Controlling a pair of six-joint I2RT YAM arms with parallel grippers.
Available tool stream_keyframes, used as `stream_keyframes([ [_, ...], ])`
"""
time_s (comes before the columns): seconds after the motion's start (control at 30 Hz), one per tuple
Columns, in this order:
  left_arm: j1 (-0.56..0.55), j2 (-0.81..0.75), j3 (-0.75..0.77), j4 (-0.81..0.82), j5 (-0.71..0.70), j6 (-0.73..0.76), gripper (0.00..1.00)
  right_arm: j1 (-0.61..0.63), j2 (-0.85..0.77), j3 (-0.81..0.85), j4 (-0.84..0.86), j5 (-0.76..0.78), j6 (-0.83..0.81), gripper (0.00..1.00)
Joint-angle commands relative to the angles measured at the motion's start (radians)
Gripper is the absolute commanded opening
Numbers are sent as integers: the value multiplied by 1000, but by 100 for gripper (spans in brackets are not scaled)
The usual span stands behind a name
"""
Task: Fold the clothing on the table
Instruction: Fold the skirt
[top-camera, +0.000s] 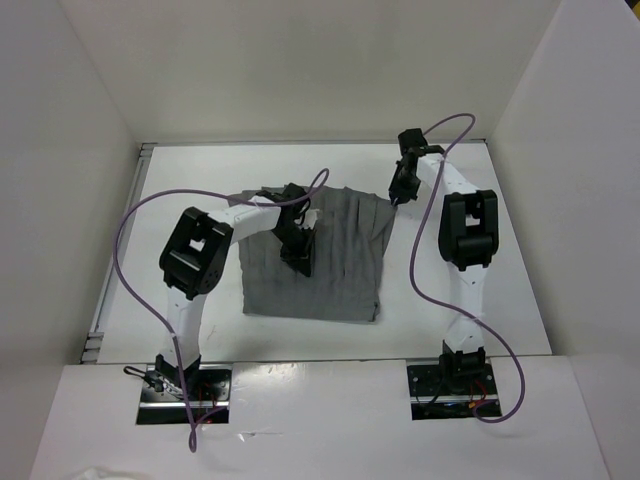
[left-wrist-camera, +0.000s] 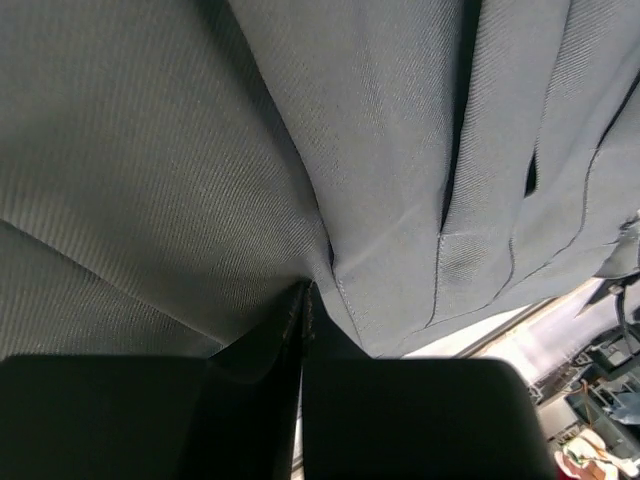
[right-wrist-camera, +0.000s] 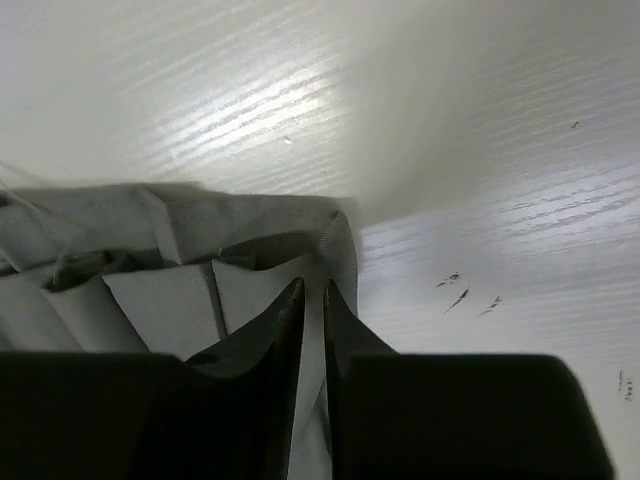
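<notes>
The grey pleated clothing (top-camera: 335, 270) lies spread on the white table (top-camera: 200, 190), its far edge bunched. My left gripper (top-camera: 298, 260) is down on the garment's left-middle part. In the left wrist view the left gripper (left-wrist-camera: 305, 292) is shut, with a fold of the clothing (left-wrist-camera: 200, 150) pinched at its tips. My right gripper (top-camera: 397, 198) is at the garment's far right corner. In the right wrist view the right gripper (right-wrist-camera: 312, 292) is shut on a strip of the clothing (right-wrist-camera: 170, 300) at its edge, just above the table (right-wrist-camera: 450, 120).
White walls enclose the table on three sides. A metal rail (top-camera: 115, 270) runs along the left edge. Purple cables (top-camera: 125, 250) loop from both arms. The arm bases sit on black plates (top-camera: 185, 385) on the front ledge.
</notes>
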Motion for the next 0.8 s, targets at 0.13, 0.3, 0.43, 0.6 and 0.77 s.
stream_keyframes([
  [0.13,-22,2,-28,-43,-65,45,0,-12,-105,42,-47,-11,-19,45],
  [0.3,-22,2,-28,-52,-65,45,0,7,-121,-73,-1,-86,0,46],
  [0.43,-22,2,-28,-52,-74,45,0,17,-110,-112,8,-132,20,46],
  [0.6,-22,2,-28,-52,-74,45,0,36,-90,-156,54,-152,20,36],
  [0.77,-22,2,-28,-52,-74,54,0,36,-62,-59,19,9,30,0],
])
